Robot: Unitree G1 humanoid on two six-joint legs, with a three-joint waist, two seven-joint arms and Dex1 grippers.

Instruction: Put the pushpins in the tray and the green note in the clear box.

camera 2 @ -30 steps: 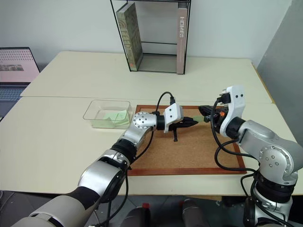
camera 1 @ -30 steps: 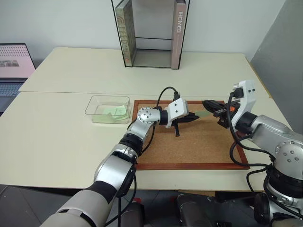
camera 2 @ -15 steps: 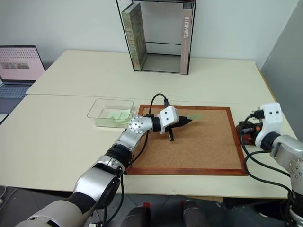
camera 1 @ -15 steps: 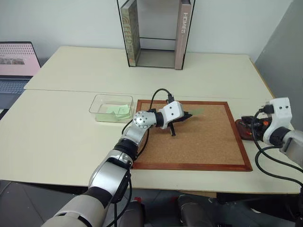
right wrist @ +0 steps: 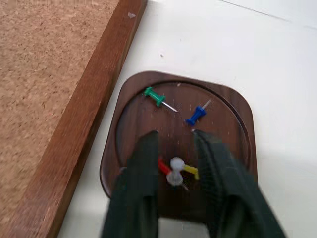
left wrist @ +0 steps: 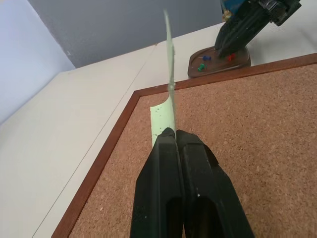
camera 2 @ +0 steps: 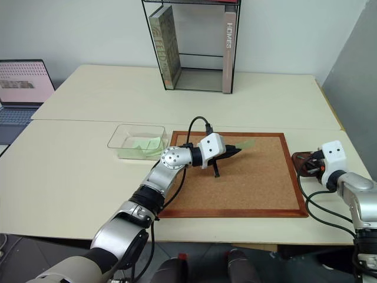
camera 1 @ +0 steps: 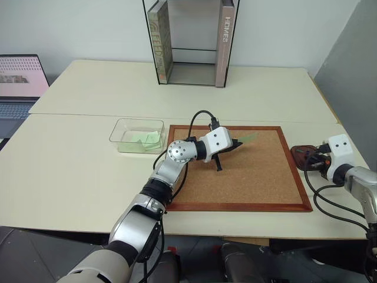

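a pale cream table [camera 1: 88, 171] runs across the frame, with a laptop [camera 1: 17, 88] at the far left edge and a black wire-framed bookstand [camera 1: 188, 41] holding books at top centre. the corkboard [camera 1: 253, 183] lies in the centre right. the clear box [camera 1: 136, 136] sits just left of the corkboard, with pale green slips already inside it.

the left gripper [camera 1: 234, 145] hangs over the upper middle of the corkboard, its fingers pressed together on the green note [camera 1: 248, 137], which juts toward the upper right; it sits much as it did a second ago.

the right gripper [right wrist: 173, 163] has changed most: a second ago it was over the corkboard's upper right corner, close to the note, and now it is at the right edge of the frame over the tray [right wrist: 233, 111]. its fingers stand spread. between them lie red, white and yellow pushpins [right wrist: 174, 173], with a green and a blue one farther in. the tray rests on the table just beside the corkboard's right frame.
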